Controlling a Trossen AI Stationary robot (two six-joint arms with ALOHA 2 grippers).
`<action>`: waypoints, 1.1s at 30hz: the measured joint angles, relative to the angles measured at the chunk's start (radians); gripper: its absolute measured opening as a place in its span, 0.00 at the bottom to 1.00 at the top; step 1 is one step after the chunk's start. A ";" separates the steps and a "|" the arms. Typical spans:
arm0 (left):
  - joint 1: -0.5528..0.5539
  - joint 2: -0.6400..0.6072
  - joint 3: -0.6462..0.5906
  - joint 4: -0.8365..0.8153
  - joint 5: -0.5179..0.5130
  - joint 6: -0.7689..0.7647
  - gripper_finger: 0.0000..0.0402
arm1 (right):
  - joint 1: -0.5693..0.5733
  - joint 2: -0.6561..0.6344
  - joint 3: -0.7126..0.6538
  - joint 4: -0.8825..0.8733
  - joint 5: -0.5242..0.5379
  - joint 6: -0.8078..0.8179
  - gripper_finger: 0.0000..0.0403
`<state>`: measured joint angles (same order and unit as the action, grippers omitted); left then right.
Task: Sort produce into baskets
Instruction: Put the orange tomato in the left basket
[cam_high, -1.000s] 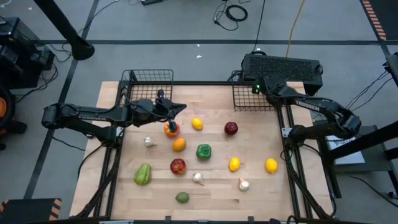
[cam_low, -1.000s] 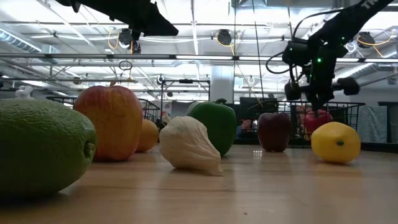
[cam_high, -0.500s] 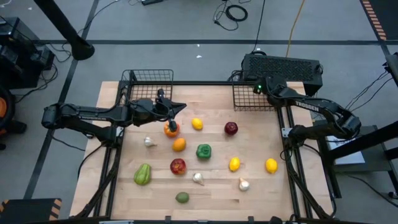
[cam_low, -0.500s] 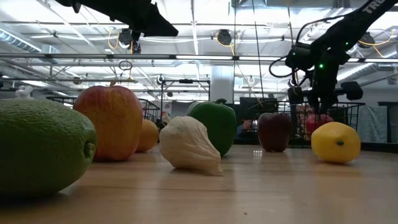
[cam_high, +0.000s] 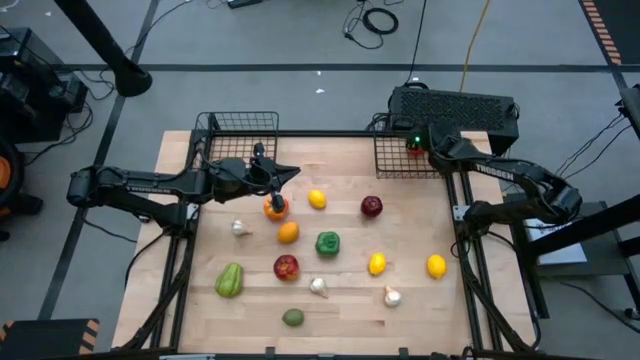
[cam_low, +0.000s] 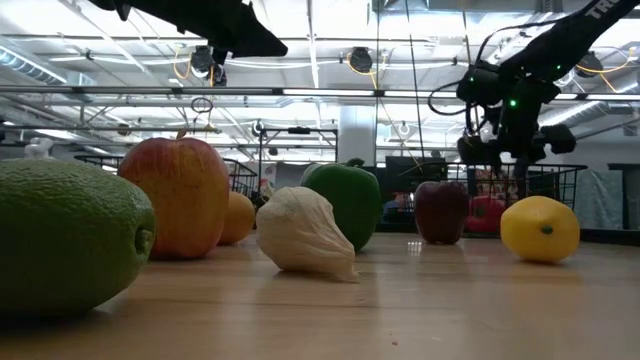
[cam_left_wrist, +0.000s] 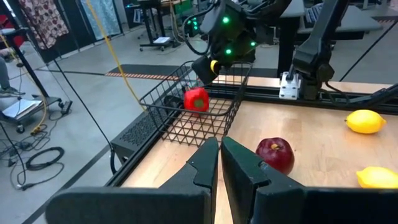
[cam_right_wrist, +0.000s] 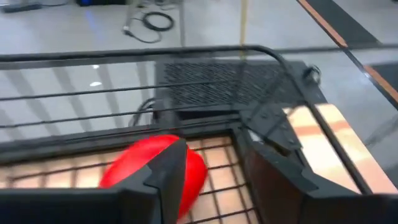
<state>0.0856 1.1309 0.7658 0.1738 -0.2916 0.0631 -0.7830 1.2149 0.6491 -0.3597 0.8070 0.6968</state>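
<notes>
Red pepper (cam_left_wrist: 196, 99) dropped into right basket (cam_left_wrist: 186, 115)

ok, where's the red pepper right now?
In the high view the red pepper lies in the right basket at the table's far right corner, under the right gripper, whose open fingers no longer hold it.
</notes>
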 joint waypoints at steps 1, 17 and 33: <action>0.000 0.000 0.000 0.000 0.000 0.000 0.07 | 0.020 -0.011 0.000 0.005 0.000 -0.021 0.41; 0.000 0.000 0.000 -0.060 -0.006 0.005 0.07 | 0.835 -0.288 0.000 0.022 -0.182 -0.206 0.43; -0.009 0.000 0.000 -0.022 0.004 -0.006 0.07 | 1.176 -0.001 0.001 0.288 -0.185 -0.402 0.42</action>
<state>0.0765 1.1309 0.7662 0.1519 -0.2881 0.0571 0.3931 1.2135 0.6498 -0.0720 0.6224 0.2948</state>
